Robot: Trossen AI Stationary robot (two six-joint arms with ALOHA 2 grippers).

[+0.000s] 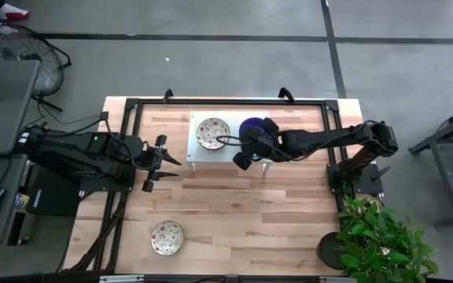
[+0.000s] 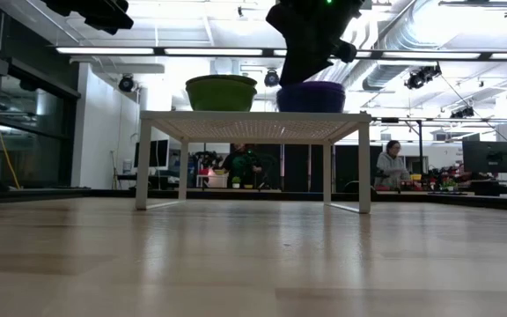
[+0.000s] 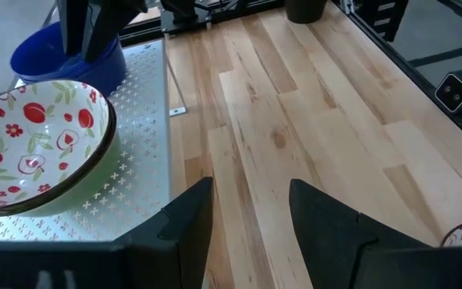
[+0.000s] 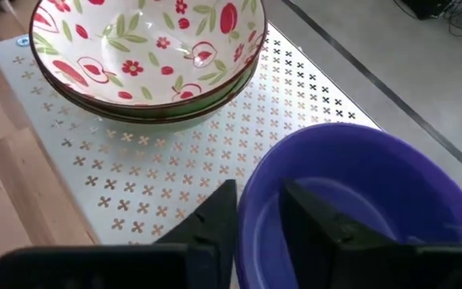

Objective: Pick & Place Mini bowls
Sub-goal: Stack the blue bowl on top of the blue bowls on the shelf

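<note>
Fingers of right gripper point(image 4: 255, 217) straddle near rim of blue mini bowl point(image 4: 359, 201), one inside, one outside, close on the wall; can't tell if still pinching. Bowl sits on white perforated rack point(image 1: 228, 140), beside stacked cream bowls w/ red fruit pattern point(image 4: 147, 56). Left gripper point(image 3: 247, 209) fingers spread, empty, over bare wood table point(image 1: 234, 212) near rack. One more patterned bowl point(image 1: 167, 237) at table's front edge. No readable writing.
</note>
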